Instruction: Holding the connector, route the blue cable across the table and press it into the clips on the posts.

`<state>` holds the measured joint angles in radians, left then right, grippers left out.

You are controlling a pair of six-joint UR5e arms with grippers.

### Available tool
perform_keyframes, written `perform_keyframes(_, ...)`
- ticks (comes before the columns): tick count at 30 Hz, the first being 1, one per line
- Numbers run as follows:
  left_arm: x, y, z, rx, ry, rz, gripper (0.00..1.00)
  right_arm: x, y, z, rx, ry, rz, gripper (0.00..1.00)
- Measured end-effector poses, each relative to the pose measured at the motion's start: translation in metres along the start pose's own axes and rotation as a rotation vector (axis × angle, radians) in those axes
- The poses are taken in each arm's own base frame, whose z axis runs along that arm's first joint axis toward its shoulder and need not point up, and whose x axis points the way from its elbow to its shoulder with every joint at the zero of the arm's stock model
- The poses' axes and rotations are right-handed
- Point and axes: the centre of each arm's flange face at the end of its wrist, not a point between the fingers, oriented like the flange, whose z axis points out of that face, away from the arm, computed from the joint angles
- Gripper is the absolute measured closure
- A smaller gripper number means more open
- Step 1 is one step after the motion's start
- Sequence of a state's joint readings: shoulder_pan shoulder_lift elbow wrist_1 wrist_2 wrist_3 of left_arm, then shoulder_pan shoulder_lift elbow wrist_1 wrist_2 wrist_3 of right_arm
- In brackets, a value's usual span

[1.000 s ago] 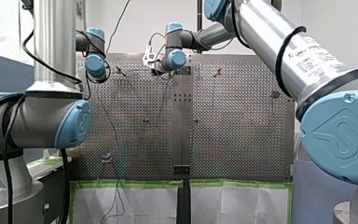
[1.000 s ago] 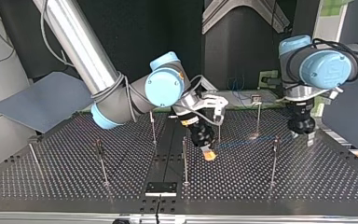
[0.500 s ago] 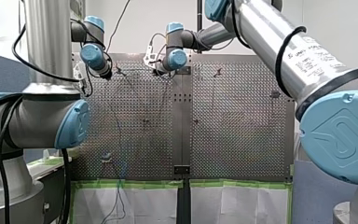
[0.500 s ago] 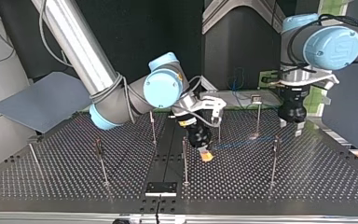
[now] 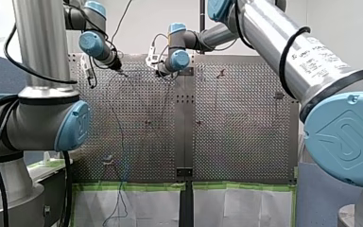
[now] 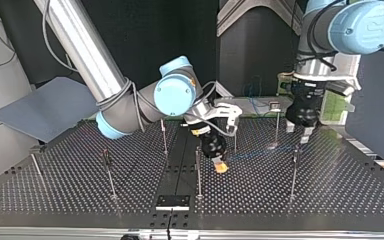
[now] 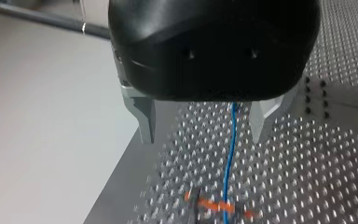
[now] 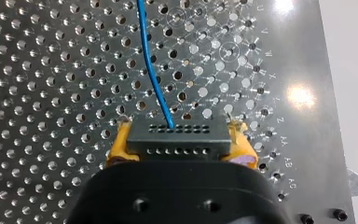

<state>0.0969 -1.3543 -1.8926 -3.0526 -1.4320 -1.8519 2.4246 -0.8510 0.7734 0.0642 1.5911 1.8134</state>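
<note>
So the connector [image 8: 177, 142] is a little black rectangular block with two rows of tiny holes across its face. It's pinched from both sides by the yellow pads [image 8: 121, 144] of my right gripper [image 8: 181, 137], low over the table near the middle of the top view. The blue cable [image 8: 151, 70], thin and smooth, comes out of the connector's far edge and bends gently away over the table [image 8: 51, 70], which is shiny metal sheet punched with a regular grid of round holes. My left gripper [image 7: 203, 128] is a chunky matte black housing with two bare metal fingers [image 7: 143, 119] spread wide. The same cable runs straight down the gap between them, closer to one finger and touching neither as far as I can tell. Ahead of that gripper the cable crosses a blurry orange piece [image 7: 214, 205], can't make out what it is. In the top view thin metal posts [image 6: 293, 172] stand upright around the table, and the cable runs between the two grippers.
</note>
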Motion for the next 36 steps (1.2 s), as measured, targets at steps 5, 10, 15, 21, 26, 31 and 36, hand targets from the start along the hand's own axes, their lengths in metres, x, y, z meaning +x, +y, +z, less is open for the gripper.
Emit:
perform_keyframes(5, 0.008, -0.007, 0.014, 0.054, -0.001, 0.02, 0.01, 0.003, -0.002, 0.0, -0.002, 0.007, -0.001, 1.0)
perform_keyframes(10, 0.01, -0.012, 0.027, 0.076, -0.02, 0.011, 0.01, 0.008, -0.006, 0.0, 0.0, 0.014, -0.001, 1.0)
perform_keyframes(15, 0.011, -0.016, 0.041, 0.087, -0.03, 0.01, 0.01, 0.011, -0.009, -0.001, -0.001, 0.018, 0.0, 1.0)
perform_keyframes(21, 0.016, -0.022, 0.06, 0.099, -0.023, 0.014, 0.01, 0.011, -0.01, -0.001, -0.002, 0.017, 0.0, 1.0)
perform_keyframes(26, 0.013, -0.029, 0.07, 0.111, -0.044, 0.008, 0.01, 0.011, -0.01, -0.001, -0.003, 0.015, 0.0, 1.0)
perform_keyframes(31, 0.019, -0.034, 0.08, 0.112, -0.04, 0.012, 0.01, 0.011, -0.01, -0.001, -0.003, 0.015, 0.001, 1.0)
perform_keyframes(36, 0.031, -0.034, 0.092, 0.096, -0.04, 0.009, 0.01, 0.011, -0.01, -0.002, -0.004, 0.01, 0.001, 1.0)
